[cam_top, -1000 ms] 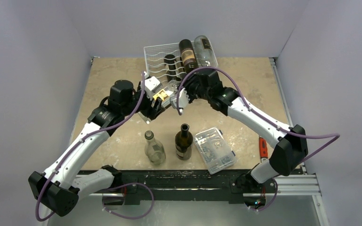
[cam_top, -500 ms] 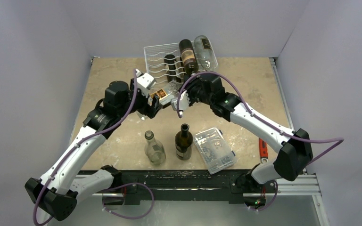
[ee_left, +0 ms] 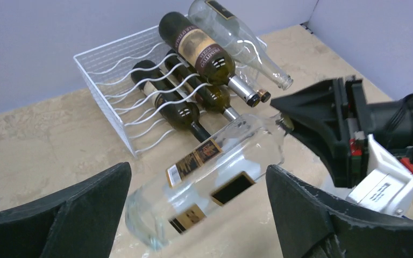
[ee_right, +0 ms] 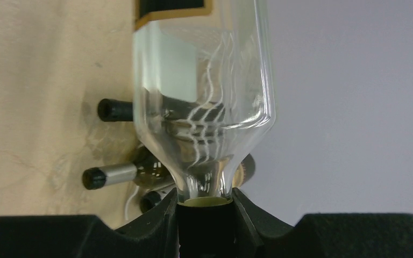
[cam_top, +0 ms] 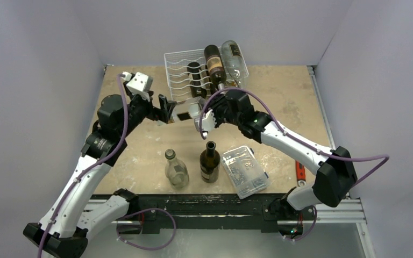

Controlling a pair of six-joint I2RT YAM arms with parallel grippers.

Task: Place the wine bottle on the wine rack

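Wine bottle [ee_left: 209, 177], clear glass, hangs horiz. just in front of wine rack [ee_left: 105, 80], neck pinched by R claw [ee_right: 204, 207]. L claw [ee_left: 196, 183] spread wide either side of btl base, not touching. Next, prob: turn base toward rack's empty cradles, keep level, feed in slow, keep L clear

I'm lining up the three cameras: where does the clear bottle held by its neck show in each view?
Top external: clear bottle just above centre, before the wine rack, between left tool and right tool.
Left wrist: lower centre, slanted, neck toward the right.
Right wrist: fills the centre, neck at the bottom.
Shared landmark: dark bottle necks sticking out of the rack.
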